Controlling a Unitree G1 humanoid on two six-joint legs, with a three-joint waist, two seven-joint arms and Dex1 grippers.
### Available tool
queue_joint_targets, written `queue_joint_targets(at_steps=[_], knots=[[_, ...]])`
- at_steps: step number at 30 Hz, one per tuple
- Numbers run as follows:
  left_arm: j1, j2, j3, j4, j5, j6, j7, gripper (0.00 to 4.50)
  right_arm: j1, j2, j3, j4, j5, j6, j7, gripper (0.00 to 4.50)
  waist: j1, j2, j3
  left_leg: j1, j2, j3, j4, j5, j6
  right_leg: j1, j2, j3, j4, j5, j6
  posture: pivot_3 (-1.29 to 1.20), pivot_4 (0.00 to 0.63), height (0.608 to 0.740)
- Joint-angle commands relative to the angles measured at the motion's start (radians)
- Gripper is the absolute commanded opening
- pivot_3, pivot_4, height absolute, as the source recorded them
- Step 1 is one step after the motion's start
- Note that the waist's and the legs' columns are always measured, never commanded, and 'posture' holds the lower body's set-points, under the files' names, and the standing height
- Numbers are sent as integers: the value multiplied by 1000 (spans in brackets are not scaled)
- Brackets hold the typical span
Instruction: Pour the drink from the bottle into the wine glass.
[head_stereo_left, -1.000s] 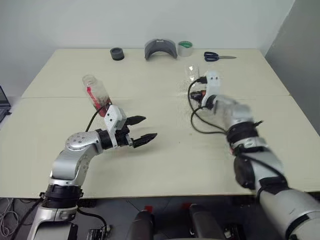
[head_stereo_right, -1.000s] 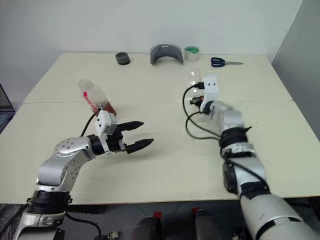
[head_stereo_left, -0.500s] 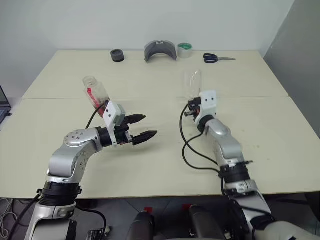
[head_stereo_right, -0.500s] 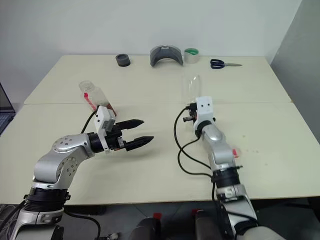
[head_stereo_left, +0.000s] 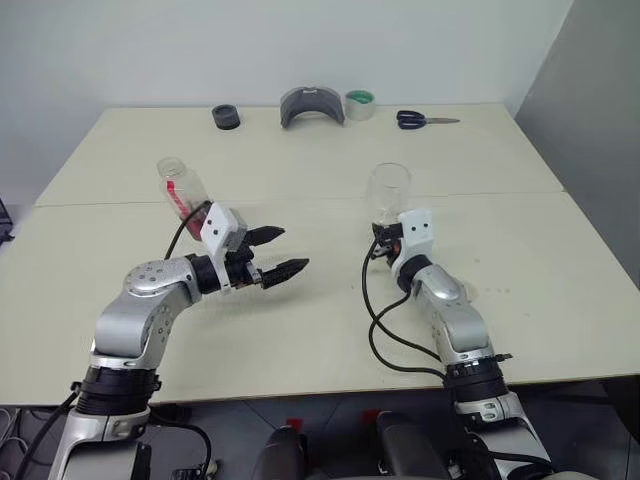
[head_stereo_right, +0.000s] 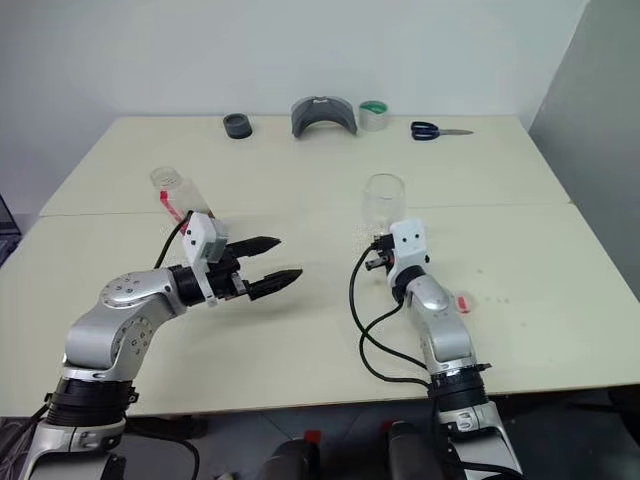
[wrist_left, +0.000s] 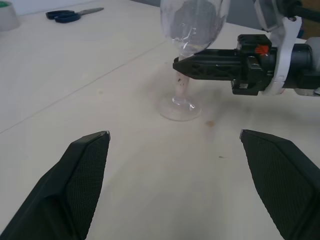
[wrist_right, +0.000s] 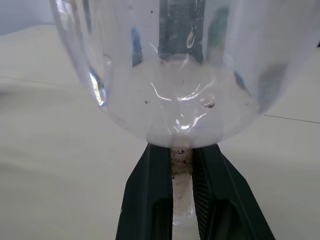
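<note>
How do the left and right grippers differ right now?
The left gripper has its fingers spread wide and holds nothing; the right gripper is shut on the wine glass stem. The left gripper hangs over bare table beside the bottle; the right reaches the glass just under its bowl. Both have black fingers.

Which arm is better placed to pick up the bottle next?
Left. The left claw is open and free, with the bottle just beyond it on that side of the table. The right claw is shut on the wine glass stem.
</note>
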Motion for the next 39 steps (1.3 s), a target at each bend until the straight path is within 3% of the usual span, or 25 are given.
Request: queue_joint_targets(at_steps=[1,14,30,39], knots=[[46,28,82,-39,35,-60,61,4500,-74,34,64,53,3,-155,82,244,-4,0,1,0,0,1,0,0,0,-1,0,1,0,0,0,0,150,740],[108,111,202,-113,-17,-31,69,4500,-282,96,108,477,-31,-315,159,244,10,0,2,-7,-1,0,0,0,0,-8,-3,0,1,0,0,0,150,740],[109,133,230,-267,-83,75,125,4500,-284,100,92,526,-24,-312,209,244,7,-1,2,-6,-1,0,0,0,0,-7,-2,0,1,0,0,0,150,740],[76,132,194,-264,-64,58,130,4500,-296,107,87,534,-22,-313,211,3176,7,0,3,-6,-1,0,0,0,0,-7,-1,0,1,0,0,0,150,740]])
